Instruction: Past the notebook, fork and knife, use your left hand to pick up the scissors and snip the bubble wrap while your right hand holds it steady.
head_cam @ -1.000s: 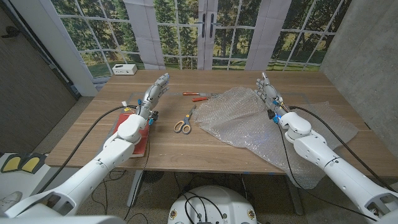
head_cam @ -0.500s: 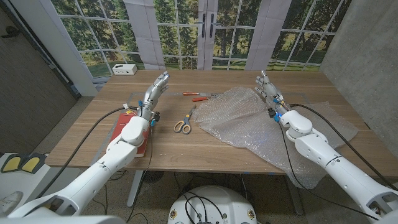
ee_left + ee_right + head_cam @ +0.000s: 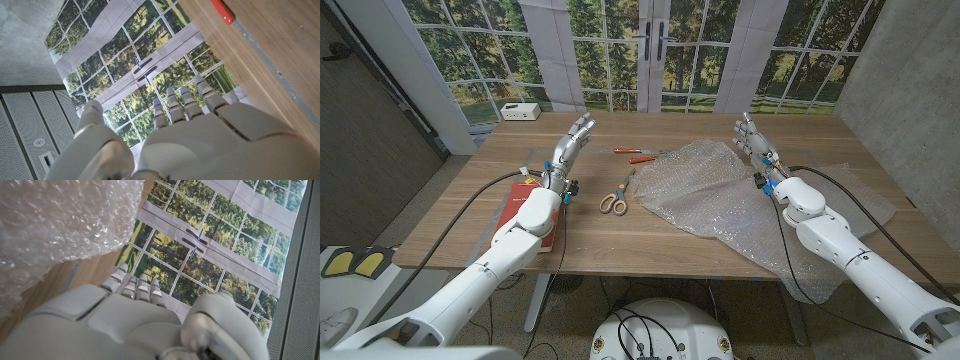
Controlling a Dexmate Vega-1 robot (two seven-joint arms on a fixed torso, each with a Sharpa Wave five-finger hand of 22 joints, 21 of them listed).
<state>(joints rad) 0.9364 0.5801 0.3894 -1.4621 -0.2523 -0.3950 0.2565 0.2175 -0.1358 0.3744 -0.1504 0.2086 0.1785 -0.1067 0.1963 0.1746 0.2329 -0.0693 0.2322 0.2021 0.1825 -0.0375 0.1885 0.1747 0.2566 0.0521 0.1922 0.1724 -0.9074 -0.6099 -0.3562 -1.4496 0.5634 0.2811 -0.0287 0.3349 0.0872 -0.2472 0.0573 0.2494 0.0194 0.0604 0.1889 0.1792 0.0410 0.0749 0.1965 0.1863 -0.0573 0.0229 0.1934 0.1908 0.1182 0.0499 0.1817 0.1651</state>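
Scissors point(image 3: 615, 196) lying untouched mid-table, just beside the bubble wrap point(image 3: 720, 200).

Both hands are hovering empty with fingers spread: left hand point(image 3: 570, 143) near the far edge, right hand point(image 3: 752, 143) over the wrap's far corner. The wooden table point(image 3: 610, 240) is facing a printed backdrop of forest-view windows point(image 3: 650, 50).
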